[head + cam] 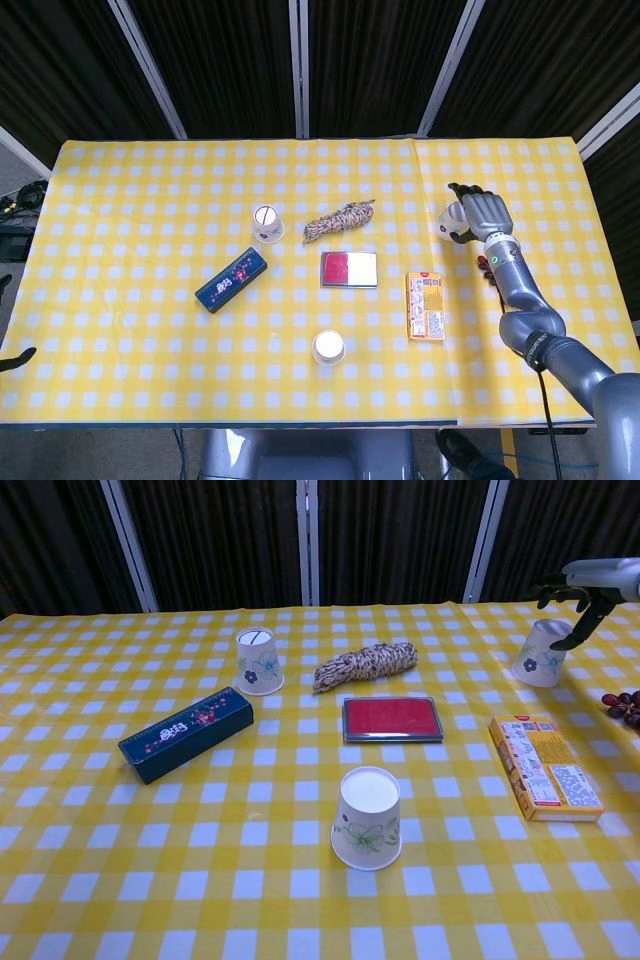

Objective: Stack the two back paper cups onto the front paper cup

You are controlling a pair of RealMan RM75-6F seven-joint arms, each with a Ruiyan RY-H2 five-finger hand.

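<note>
While the front cup (367,817) stood untouched near centre, the right hand (478,215) hung over the far right cup (541,653), fingers spread, grasping nothing. The far left cup (265,222) stood apart. Left hand's state: cannot tell.

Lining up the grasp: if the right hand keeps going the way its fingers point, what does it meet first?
Most likely the back-right paper cup: the right hand hangs just over it, fingers curling toward its side. Whether they already touch is unclear.
</note>
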